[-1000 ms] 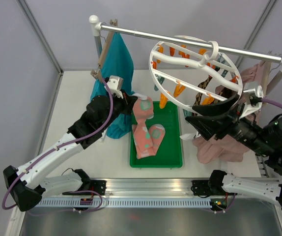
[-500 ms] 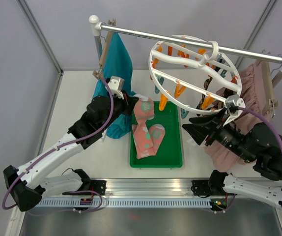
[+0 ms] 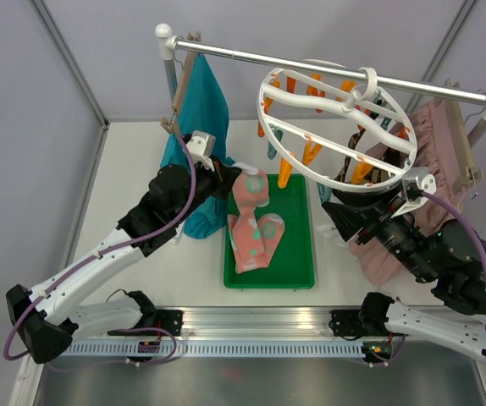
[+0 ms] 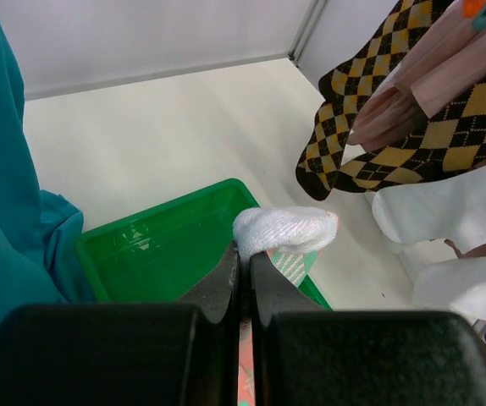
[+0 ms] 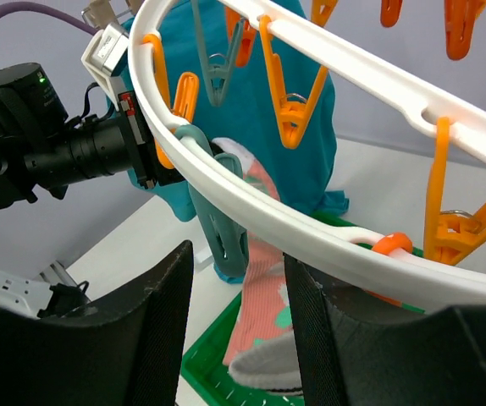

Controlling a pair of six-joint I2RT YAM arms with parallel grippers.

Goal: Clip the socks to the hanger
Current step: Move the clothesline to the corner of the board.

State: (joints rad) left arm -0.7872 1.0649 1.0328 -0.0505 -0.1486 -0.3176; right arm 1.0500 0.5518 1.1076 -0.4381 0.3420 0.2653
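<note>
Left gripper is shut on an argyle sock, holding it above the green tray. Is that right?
Not quite. The left gripper is shut on a pink sock with mint patches, not an argyle one, holding it above the green tray. The top external view shows the sock's colour plainly.

Found left arm [image 3: 99, 254] extended from near-left base diagonally toward centre, elbow low, wrist raised. Noted left gripper [image 4: 244, 271] with jaws pressed tight together, clamped on a pink sock [image 3: 250, 190] at the fingertips. Found right arm [image 3: 446, 262] folded at near right, upper links bunched, forearm directed leftward. Recorded right gripper [image 5: 234, 326] pointing left and slightly upward, dark fingers [image 5: 154, 330] standing apart, nothing gripped between them.
</note>
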